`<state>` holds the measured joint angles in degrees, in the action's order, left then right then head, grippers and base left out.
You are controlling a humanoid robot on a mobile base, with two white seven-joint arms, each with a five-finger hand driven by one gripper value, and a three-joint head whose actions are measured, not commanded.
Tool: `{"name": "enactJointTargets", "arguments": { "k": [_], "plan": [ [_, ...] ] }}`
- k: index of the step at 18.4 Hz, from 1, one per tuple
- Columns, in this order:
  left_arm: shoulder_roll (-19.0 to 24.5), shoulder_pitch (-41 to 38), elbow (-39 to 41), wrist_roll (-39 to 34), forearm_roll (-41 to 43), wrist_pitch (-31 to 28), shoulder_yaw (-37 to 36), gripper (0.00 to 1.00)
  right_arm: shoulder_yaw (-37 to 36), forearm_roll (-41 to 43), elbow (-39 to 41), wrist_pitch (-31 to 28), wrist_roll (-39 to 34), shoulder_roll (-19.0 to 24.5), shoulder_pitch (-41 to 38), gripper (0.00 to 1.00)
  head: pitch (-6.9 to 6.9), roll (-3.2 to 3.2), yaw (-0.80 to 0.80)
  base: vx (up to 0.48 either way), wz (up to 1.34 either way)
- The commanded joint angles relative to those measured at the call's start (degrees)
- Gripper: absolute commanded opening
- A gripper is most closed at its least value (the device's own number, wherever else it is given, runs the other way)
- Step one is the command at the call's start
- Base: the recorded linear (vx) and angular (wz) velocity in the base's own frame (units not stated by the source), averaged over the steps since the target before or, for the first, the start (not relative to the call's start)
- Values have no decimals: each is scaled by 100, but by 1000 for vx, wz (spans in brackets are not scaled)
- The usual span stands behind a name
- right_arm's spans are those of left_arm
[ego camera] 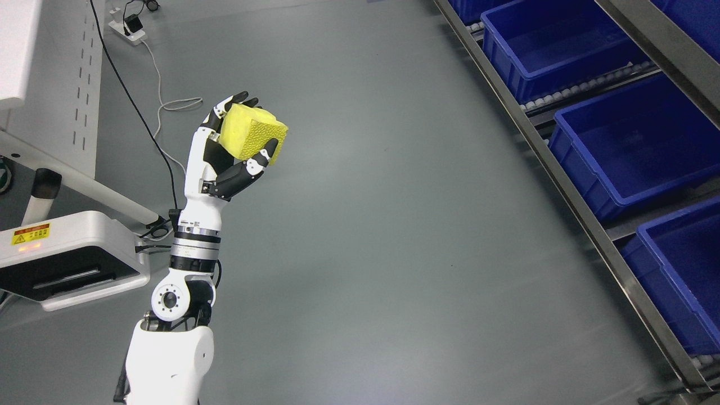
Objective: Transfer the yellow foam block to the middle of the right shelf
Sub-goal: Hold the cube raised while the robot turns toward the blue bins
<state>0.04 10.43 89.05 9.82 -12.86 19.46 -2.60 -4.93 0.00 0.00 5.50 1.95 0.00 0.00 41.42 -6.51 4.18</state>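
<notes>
Yellow warning label [31,234] on white machine base [73,259]; print unreadable.

Bright yellow on the foam block [252,133], its shaded face dimpled with a fine pebbled pattern. The left hand [233,149] is white shell with black fingers [264,154] and white knuckle caps. Floor [382,225] is flat grey. Deep blue bins [635,140] sit in a silver metal shelf [562,180]. A white machine [73,253] carries a yellow warning label [31,233]. Black and white cables [152,112] cross the floor.
</notes>
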Motion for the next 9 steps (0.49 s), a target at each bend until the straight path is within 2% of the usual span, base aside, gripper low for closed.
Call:
{"name": "enactJointTargets", "arguments": {
  "k": [1,9],
  "plan": [
    [96,38,261,-33,3,-74,-118,44,1,-18,100,-5,-2,-100,-8,100,0,0,0,178,48],
    [96,223,323,-59,3,-223,-179,45,1,-18,100,-5,-2,-100,-8,100,0,0,0,268,-167]
  ]
}}
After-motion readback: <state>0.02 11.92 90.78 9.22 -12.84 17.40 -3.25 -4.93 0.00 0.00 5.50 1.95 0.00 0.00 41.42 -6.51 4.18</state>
